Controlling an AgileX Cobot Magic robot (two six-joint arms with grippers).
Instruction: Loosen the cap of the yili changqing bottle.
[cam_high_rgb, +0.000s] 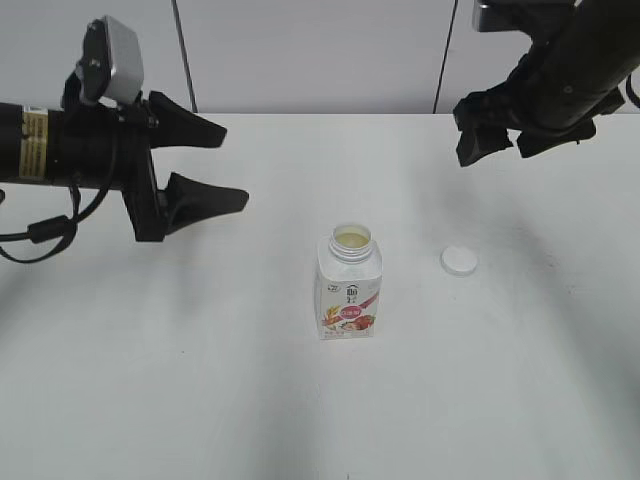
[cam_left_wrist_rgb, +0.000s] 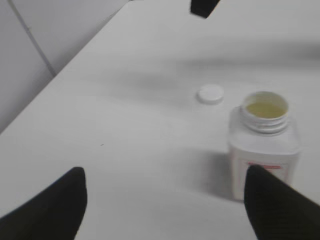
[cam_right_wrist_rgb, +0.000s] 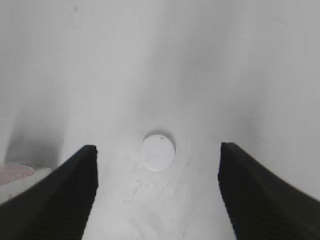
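On the white tabletop (cam_high_rgb: 200, 380) we see the small squarish white plastic bottle with a red-pink fruit label (cam_high_rgb: 349, 285) standing upright near the middle, its threaded neck uncovered and pale liquid visible inside. Its small round white plastic cap (cam_high_rgb: 459, 261) lies flat on the tabletop just to the bottle's right, apart from it. The left end effector (cam_high_rgb: 235, 165) hangs above the tabletop well left of the bottle, fingers spread wide and gripping nothing. The right end effector (cam_high_rgb: 495, 130) hovers above and behind the cap, likewise spread apart and empty.
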